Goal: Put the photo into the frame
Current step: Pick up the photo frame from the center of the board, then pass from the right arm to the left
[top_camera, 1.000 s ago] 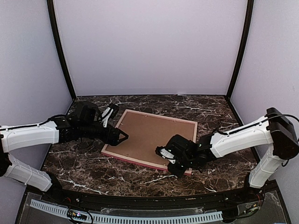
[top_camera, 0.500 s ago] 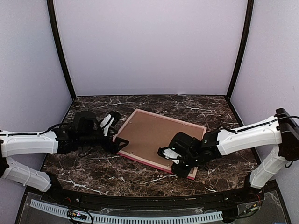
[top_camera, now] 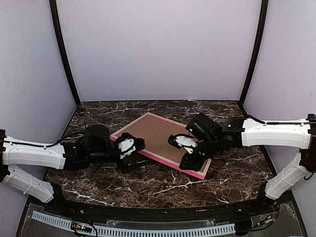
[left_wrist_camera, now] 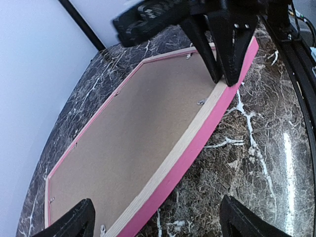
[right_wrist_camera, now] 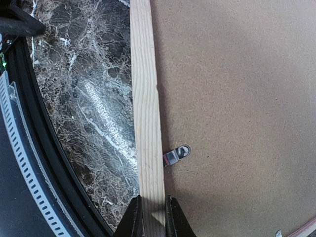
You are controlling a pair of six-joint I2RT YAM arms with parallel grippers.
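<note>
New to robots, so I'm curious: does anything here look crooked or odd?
The frame is askew, its right end held up off the table, brown back up. The right gripper pinches one rail. No photo is in view.

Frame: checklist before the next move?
1. Right gripper holds frame rail: ok, jaws shut on it.
2. Left gripper holds frame: not ok, jaws open astride its edge.
3. Backing panel out of frame: not ok, seated inside.
4. Clip released: cannot tell.
5. Photo located: cannot tell, none in view.
</note>
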